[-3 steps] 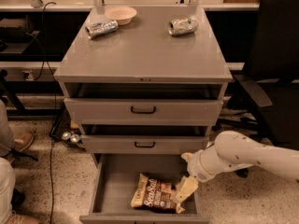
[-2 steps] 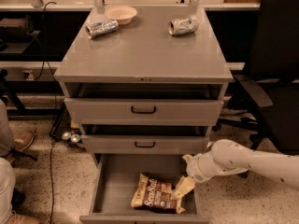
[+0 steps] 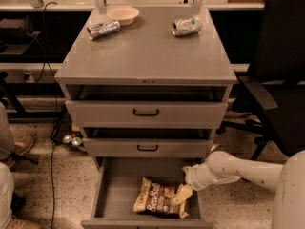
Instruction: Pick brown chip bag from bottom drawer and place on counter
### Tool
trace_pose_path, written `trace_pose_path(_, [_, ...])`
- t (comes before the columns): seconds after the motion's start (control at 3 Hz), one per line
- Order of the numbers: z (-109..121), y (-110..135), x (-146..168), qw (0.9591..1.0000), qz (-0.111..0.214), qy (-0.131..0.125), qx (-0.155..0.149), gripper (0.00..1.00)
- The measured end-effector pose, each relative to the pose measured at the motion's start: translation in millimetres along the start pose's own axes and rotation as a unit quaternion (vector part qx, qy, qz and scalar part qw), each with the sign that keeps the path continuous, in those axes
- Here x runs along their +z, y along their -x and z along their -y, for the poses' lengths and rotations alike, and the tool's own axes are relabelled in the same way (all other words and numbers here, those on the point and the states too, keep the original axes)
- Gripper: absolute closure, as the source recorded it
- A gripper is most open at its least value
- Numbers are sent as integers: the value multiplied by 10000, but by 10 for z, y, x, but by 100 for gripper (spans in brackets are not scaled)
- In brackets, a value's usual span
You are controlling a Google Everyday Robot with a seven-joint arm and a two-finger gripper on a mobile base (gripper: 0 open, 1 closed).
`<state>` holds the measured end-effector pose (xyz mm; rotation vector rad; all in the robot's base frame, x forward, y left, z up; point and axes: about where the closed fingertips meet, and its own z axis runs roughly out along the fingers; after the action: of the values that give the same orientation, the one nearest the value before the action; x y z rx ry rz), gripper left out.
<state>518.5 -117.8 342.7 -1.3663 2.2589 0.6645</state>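
Cream-coloured gripper point(image 3: 182, 194) on a white arm hangs inside the deep grey metal bottom drawer point(image 3: 114, 185), at the edge of the crinkly dark-brown chip bag point(image 3: 157, 202) lying flat just beside it, probably lined up to seize it; it is fully open. Well above it lies the flat grey metal counter point(image 3: 147, 56), the bag's destination

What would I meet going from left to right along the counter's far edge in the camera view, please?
Left crushed can → bowl → right crushed can; the gripper is below, at the brown chip bag in the bottom drawer.
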Motion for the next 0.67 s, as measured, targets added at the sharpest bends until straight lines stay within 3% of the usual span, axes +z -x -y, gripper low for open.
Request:
trace_pose_path(0.33, [2,-40,97,10000,-46,-12,-49,0])
trace_pose_path(0.67, [153,-286,498,9998,-142,-113,-62,0])
